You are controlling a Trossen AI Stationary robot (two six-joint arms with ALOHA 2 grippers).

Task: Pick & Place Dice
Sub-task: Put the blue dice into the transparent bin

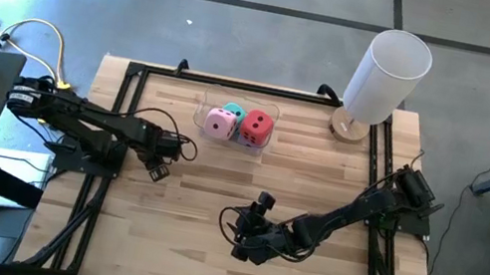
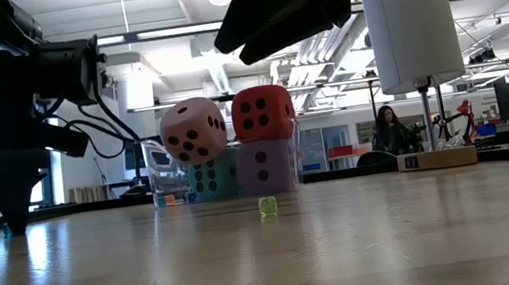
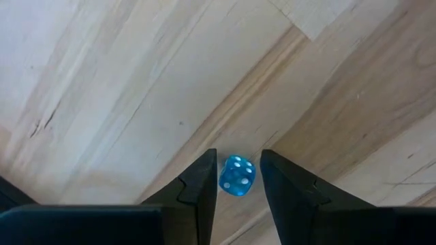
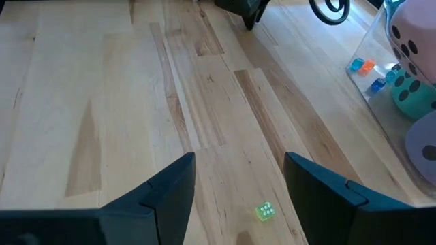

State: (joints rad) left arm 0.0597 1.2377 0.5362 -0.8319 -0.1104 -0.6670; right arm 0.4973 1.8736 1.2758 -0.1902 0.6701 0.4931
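Observation:
Four big soft dice sit in a clear bin [image 1: 201, 110] at the table's far side: pink [image 2: 193, 129] rests on teal [image 2: 207, 178], and red [image 2: 263, 113] rests on purple [image 2: 266, 168]. A tiny blue die [image 3: 237, 175] lies on the wood between the fingertips of my left gripper [image 3: 238, 170], which points straight down over the table's left part [image 1: 158, 171]. My right gripper [image 4: 238, 170] is open and hovers well above the table's middle [image 1: 245, 242]. A tiny green die [image 4: 265, 211] lies on the table below and between its fingers. My left gripper comes at the tiny blue die from above, with one finger [image 3: 204, 180] on each side of it. The die rests on the table. A narrow gap shows at one side. Whether the other finger touches the die I cannot tell.
A tall white cylinder [image 1: 387, 77] on a wooden base stands at the far right corner. Tiny orange and blue dice [image 4: 361, 66] lie inside the bin beside the big ones. A black frame [image 1: 135, 73] borders the table. A person [image 2: 389, 127] sits in the room beyond.

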